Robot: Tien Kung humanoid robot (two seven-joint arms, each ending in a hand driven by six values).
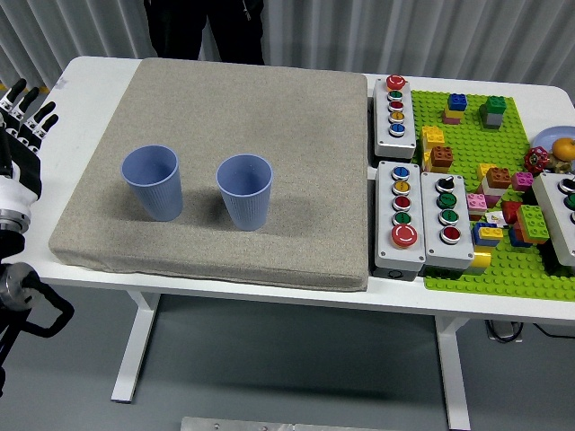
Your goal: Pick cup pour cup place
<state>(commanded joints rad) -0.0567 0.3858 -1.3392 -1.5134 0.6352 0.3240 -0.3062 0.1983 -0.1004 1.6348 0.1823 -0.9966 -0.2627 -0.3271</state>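
Observation:
Two blue ribbed cups stand upright on a beige mat [252,99]. The left cup [153,182] is near the mat's front left. The right cup [244,190] is a short way to its right, apart from it. I can see into both cups. My left hand [22,112] is at the picture's left edge, off the mat, with its fingers spread upward and holding nothing. It is well left of the left cup. My right arm is out of view.
Grey button boxes [396,105] [420,215] lie right of the mat. A green baseplate [503,260] with several toy bricks lies at the far right. A person in dark clothes [205,27] stands at the far side.

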